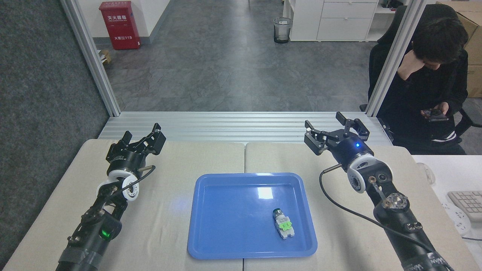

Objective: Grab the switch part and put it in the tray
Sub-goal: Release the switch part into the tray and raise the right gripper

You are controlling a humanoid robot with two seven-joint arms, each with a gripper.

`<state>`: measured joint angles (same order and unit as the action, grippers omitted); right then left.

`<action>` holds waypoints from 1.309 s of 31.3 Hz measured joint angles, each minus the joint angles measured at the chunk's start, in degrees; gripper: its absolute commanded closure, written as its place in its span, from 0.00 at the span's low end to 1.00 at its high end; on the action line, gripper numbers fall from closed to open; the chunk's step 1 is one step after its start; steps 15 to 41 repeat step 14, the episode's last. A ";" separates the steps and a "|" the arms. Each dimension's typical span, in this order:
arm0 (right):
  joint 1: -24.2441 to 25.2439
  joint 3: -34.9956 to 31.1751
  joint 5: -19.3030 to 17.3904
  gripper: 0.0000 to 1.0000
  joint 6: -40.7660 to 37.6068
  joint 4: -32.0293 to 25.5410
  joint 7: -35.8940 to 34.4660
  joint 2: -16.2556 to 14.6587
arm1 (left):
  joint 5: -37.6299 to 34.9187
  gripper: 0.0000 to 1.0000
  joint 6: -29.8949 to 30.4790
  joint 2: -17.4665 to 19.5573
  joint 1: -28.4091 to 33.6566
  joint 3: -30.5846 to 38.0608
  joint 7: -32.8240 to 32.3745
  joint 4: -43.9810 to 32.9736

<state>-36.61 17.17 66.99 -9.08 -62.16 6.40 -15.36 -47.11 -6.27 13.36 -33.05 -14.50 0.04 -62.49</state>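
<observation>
Both arms run out of view at the bottom edge. The keyboard (469, 205) is cut by the right edge, showing only its left end. The person (429, 82) is partly hidden behind the aluminium post (395, 56).
</observation>
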 measured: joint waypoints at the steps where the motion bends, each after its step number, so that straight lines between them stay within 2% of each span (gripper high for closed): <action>1: 0.01 -0.33 -0.05 0.01 -0.06 0.47 -0.01 -0.15 | 0.00 0.00 0.00 0.00 0.00 0.00 0.00 0.00; 14: 0.92 -4.89 -0.47 0.01 -0.26 4.41 -0.24 -1.26 | 0.00 0.00 0.00 0.00 0.00 0.00 0.00 0.00; 41: 0.92 -4.89 -0.47 0.01 -0.26 4.41 -0.24 -1.26 | 0.00 0.00 0.00 0.00 0.00 0.00 0.00 0.00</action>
